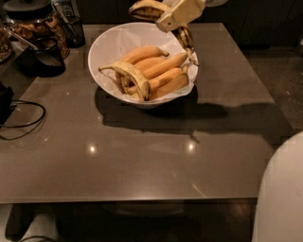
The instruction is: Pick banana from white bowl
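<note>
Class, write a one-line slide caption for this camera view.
The gripper holds the bruised, curved banana aloft over the white bowl, with other bananas lying inside.

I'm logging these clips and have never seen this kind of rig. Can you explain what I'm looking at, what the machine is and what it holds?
This is one camera looking down on a dark table; where it is mounted is not recorded. The machine is a wheeled robot with a single arm. The beige part at the top edge is its pincer, and it holds a curved, brown-bruised banana in the air above the far rim of the white bowl. Several more bananas lie in the bowl. At upper left stands a glass jar, and a black cable lies at the left edge. The white rounded shape at lower right is probably part of the robot.
</note>
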